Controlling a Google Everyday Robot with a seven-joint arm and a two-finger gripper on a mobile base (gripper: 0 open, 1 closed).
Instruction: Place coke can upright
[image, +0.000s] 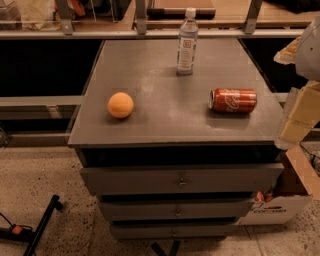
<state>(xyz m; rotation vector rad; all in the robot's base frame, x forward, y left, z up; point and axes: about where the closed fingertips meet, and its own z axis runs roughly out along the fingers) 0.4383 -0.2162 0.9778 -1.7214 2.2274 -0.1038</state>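
The coke can (233, 100) is red with white script and lies on its side on the right part of the grey cabinet top (170, 115), its silver end facing left. My gripper (298, 120) is a pale yellowish shape at the right edge of the view. It is to the right of the can, just past the cabinet's right edge, and apart from the can. It holds nothing that I can see.
A clear water bottle (187, 42) stands upright at the back middle. An orange ball (120, 105) rests at the front left. Drawers (180, 181) are below the top. A cardboard box (292, 197) sits on the floor at the right. A railing (150, 34) runs behind.
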